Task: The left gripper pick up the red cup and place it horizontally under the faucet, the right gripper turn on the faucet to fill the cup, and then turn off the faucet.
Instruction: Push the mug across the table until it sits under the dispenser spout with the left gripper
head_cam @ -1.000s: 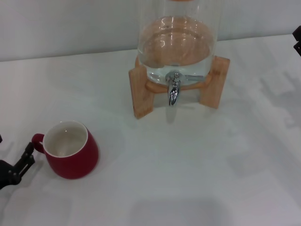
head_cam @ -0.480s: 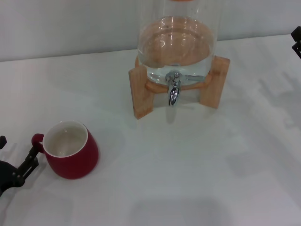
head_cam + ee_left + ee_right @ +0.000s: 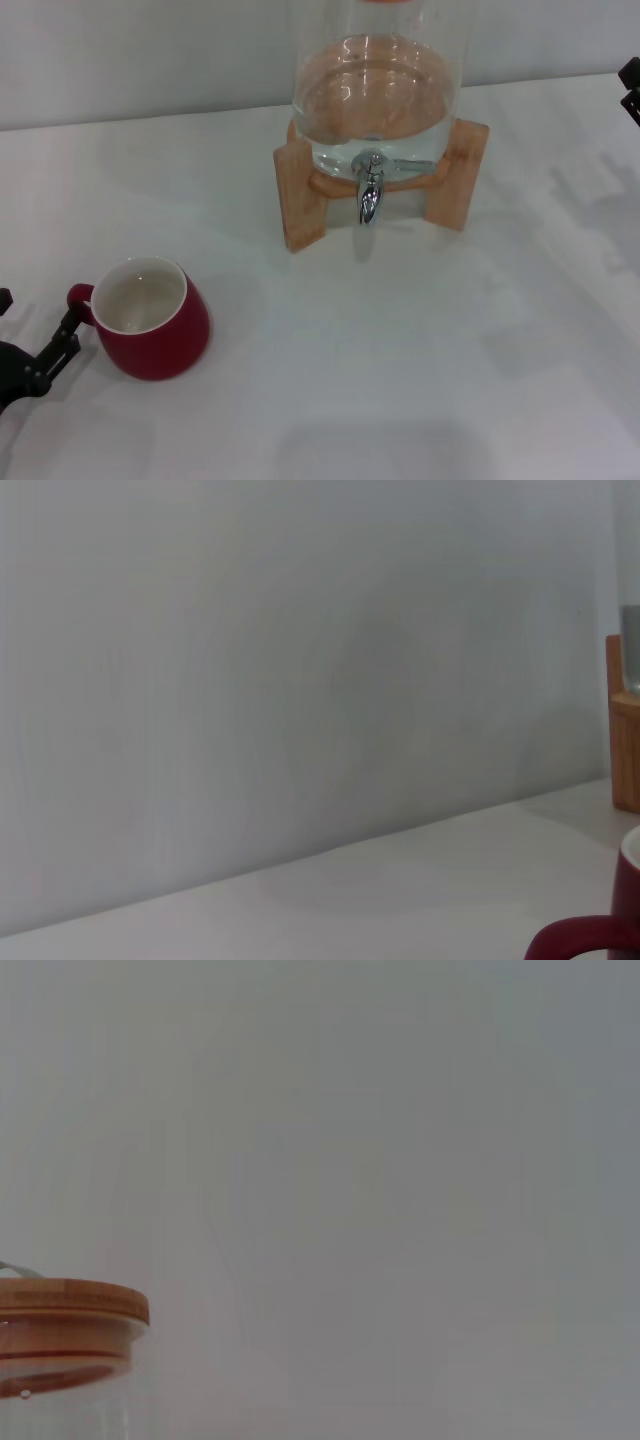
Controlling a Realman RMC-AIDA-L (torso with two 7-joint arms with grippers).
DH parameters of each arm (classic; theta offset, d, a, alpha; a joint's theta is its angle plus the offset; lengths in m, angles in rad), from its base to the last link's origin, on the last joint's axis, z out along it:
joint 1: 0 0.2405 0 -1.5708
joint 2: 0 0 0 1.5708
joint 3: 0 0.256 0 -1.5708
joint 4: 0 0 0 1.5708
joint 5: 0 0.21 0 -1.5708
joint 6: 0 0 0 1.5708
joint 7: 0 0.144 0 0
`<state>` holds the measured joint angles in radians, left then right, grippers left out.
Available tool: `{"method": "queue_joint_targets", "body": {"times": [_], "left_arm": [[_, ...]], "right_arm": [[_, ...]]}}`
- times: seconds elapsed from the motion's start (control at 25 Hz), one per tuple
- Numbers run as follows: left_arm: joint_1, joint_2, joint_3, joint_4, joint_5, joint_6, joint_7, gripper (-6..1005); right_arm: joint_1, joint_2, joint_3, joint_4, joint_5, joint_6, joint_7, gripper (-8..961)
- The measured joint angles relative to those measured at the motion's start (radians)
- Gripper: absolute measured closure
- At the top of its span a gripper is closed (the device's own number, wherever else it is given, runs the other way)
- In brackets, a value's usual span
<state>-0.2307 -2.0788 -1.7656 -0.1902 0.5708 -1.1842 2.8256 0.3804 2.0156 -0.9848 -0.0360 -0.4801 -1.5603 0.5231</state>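
Your red cup [image 3: 153, 331] stands upright and empty (white inside) on the tabletop [image 3: 400, 350], well left of the faucet [image 3: 369, 192]. Glass dispenser [image 3: 378, 85] holds water. Left gripper [image 3: 35, 350] jaws open at the handle; right gripper [image 3: 632, 88] jaws: cannot tell.

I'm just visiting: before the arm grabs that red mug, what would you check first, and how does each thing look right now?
1. Red cup upright, mouth up: ok.
2. Left gripper beside the cup's handle: ok.
3. Fingers closed on the handle: not yet, open.
4. Table under the faucet free for the cup: ok.
5. Faucet not running: ok, no stream visible.
6. Right gripper clear at the far right edge: ok.
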Motion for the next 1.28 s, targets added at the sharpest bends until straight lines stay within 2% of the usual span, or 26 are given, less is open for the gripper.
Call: {"method": "queue_joint_targets", "body": {"times": [1.28], "left_arm": [[-0.006,0.003,-0.005,-0.008,0.021,0.004,0.0,167]], "right_arm": [[-0.008,0.0,-0.014,0.007,0.0,0.001,0.001,125]]}}
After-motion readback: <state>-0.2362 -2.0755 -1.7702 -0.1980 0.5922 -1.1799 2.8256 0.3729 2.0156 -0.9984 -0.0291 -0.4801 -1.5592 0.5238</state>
